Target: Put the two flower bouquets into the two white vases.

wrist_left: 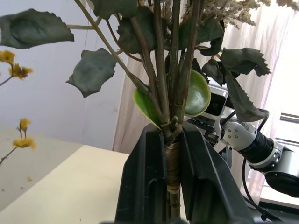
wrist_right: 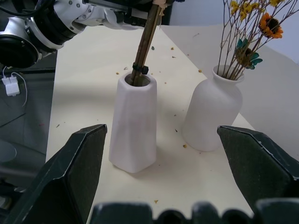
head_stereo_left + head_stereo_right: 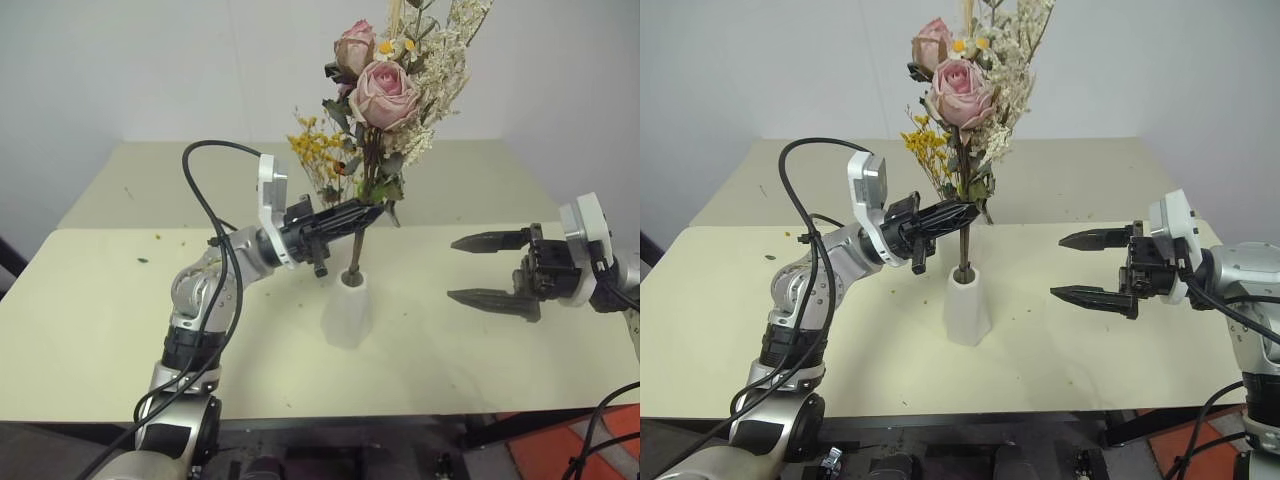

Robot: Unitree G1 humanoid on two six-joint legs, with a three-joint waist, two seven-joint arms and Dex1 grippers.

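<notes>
Two white vases stand on the cream table (image 3: 90, 330), but from the head views the rounded bottle-shaped vase (image 2: 212, 114) is almost wholly hidden behind the rose bouquet (image 3: 385, 95) and the left arm; only the right wrist view shows it plainly, just beside the tapered vase (image 3: 347, 312) and apart from it. The yellow-orange spray (image 3: 318, 150) already sits in that rounded vase's neck, its thin stems rising out of the mouth, though its upper part is cut off in the right wrist view. The top of the rose bouquet runs out of the head views, so its full height cannot be made out. How far the rose stems reach down inside the tapered vase is hidden by the vase wall; only their lower end is seen entering the mouth.

The left gripper (image 3: 360, 213) is clenched on the rose bouquet's bundled stems a little above the tapered vase's mouth, reaching in from the robot's left, and the roses and leaves stand above its fingers (image 1: 149, 182). In the left wrist view the taped stems are pinched between both black fingers.

The right gripper (image 3: 490, 268) hangs to the robot's right of the tapered vase, well apart from it, jaws spread wide and empty, pointing toward both vases.
</notes>
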